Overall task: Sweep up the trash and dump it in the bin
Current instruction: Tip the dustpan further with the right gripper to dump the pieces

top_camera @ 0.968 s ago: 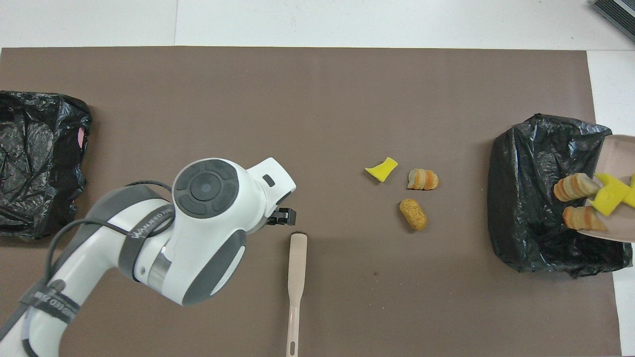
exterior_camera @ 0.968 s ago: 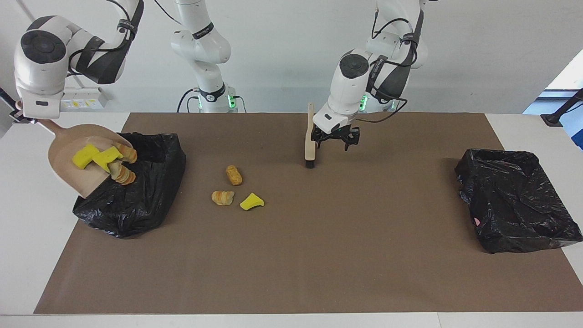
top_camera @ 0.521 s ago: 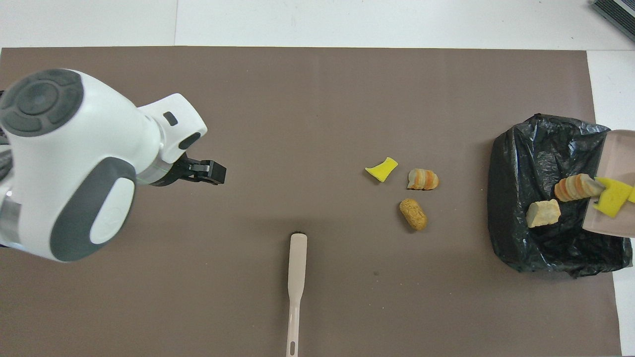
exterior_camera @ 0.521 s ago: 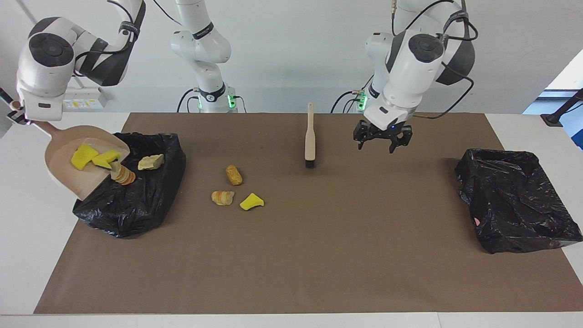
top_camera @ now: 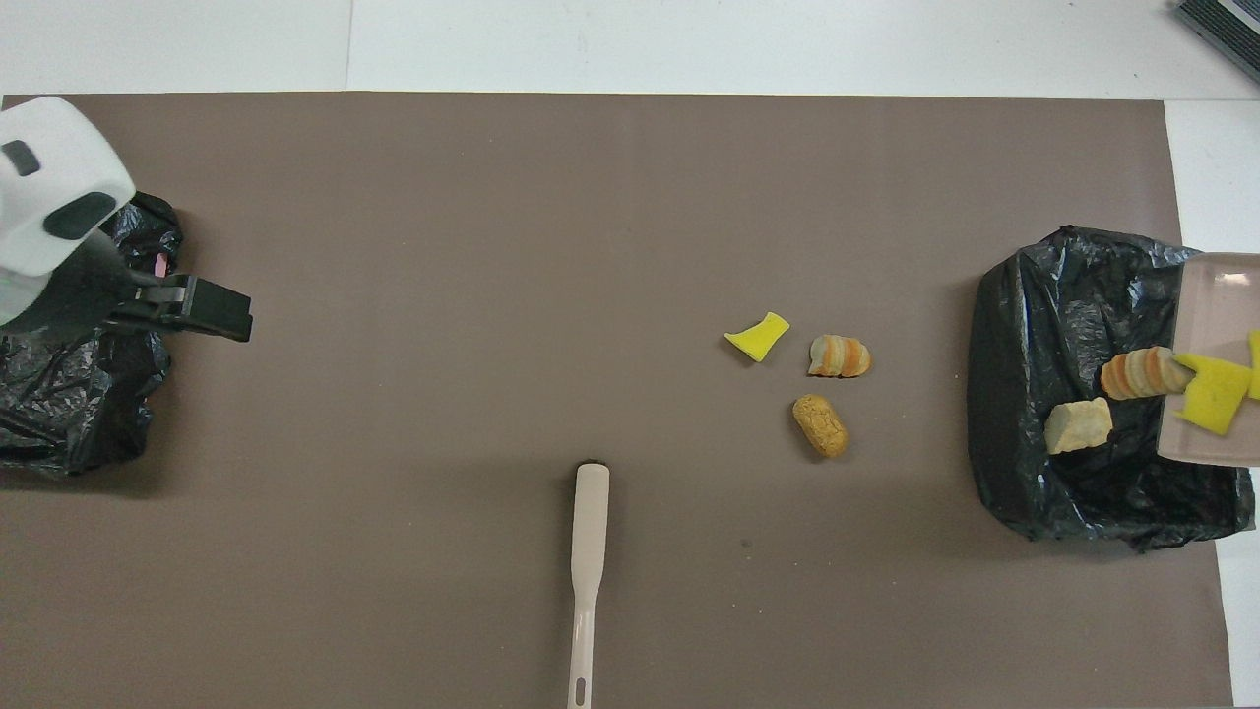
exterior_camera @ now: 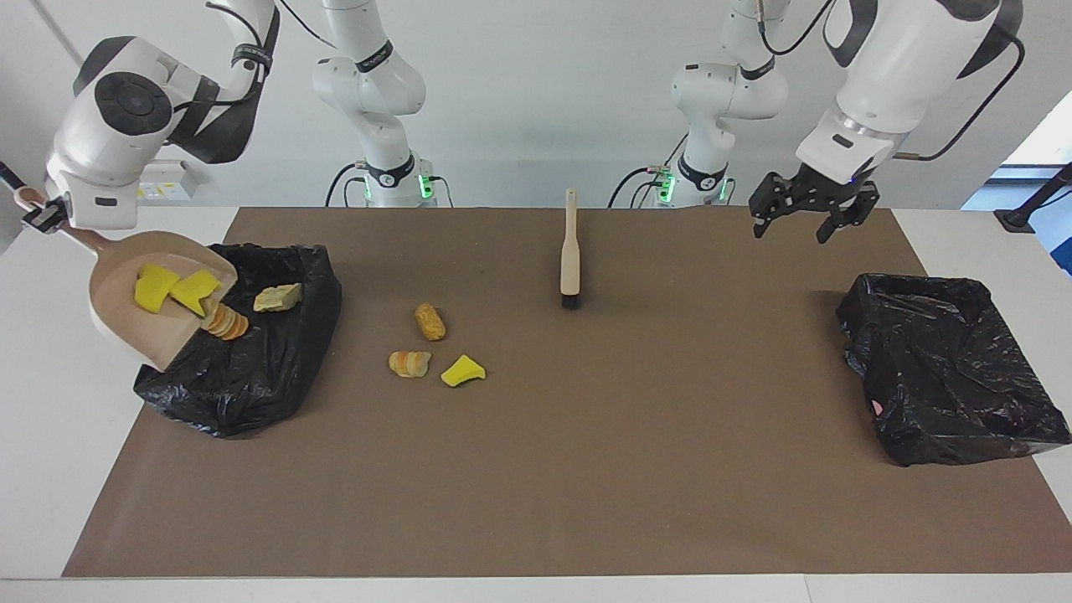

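Observation:
My right gripper is shut on the handle of the beige dustpan, which is tilted over the rim of a black-bagged bin. Two yellow sponge bits and a striped bread piece lie at the pan's lip. One tan piece rests inside the bin. Three trash bits lie on the mat: a tan roll, a striped piece and a yellow chunk. My left gripper hangs open and empty over the mat.
The beige brush lies on the brown mat near the robots, between the two arms. A second black-bagged bin stands at the left arm's end of the table.
My left gripper rose from beside the brush and swung toward the left arm's end. A tan piece slid off the dustpan into the bin.

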Robot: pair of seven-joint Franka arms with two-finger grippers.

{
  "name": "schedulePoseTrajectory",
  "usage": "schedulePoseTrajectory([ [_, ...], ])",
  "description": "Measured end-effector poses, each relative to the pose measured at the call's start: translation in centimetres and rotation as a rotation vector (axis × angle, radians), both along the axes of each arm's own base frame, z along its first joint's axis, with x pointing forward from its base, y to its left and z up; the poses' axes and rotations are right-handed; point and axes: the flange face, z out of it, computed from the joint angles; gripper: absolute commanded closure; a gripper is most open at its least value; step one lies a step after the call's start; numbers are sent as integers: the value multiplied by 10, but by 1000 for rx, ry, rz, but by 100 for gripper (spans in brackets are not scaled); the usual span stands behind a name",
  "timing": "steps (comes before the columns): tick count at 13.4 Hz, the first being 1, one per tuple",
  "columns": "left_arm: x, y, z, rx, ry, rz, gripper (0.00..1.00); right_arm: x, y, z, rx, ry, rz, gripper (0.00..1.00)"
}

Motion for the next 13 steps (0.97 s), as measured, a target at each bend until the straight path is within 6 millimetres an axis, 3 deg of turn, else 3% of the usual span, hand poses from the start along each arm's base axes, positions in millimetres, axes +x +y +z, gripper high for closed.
schedulePoseTrajectory([
  [2, -13, 11, 15, -1, 5, -10, 0, 3, 7, 3, -16, 12, 1, 100],
  [6, -30, 16, 38, -8, -23, -13, 0, 7, 22, 5, -36, 31, 8, 100],
  [13, -32, 27, 40, -8, -22, 8, 0, 6, 28, 25, -78, 49, -38, 100],
])
